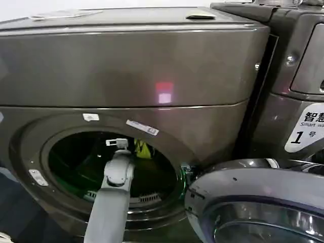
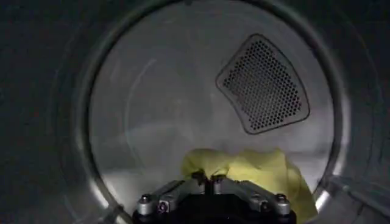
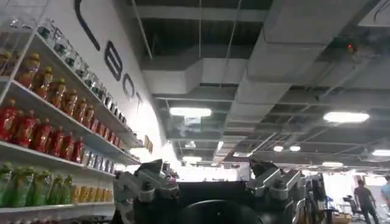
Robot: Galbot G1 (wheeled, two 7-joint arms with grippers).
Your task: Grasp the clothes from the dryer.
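- The large dark bronze-grey metal dryer [image 1: 126, 66] stands with its round porthole open, and the grey left arm reaches straight in through the opening.
- The left gripper [image 2: 209, 178] sits deep in the drum, its fingertips drawn together on the near top edge of the small yellow-green piece of soft cloth [image 2: 256, 173], which looks pinched between them.
- The cloth lies on the drum floor towards the far wall, bunched up, just below the perforated metal vent plate [image 2: 263, 84].
- From the front, the cloth shows as a yellow scrap [image 1: 143, 149] just right of the gripper [image 1: 117, 143].
- I'd judge the grasp made; the next move calls for lifting the cloth clear and backing the arm straight out through the porthole.
- The porthole rim is what the arm must clear, and the dryer's swung-open round glass door [image 1: 258, 207] hangs near right.
- A 2nd machine [image 1: 298, 66] stands right of the dryer.
- The right gripper [image 3: 207, 189] points up at the ceiling, parked, fingers spread apart and empty.
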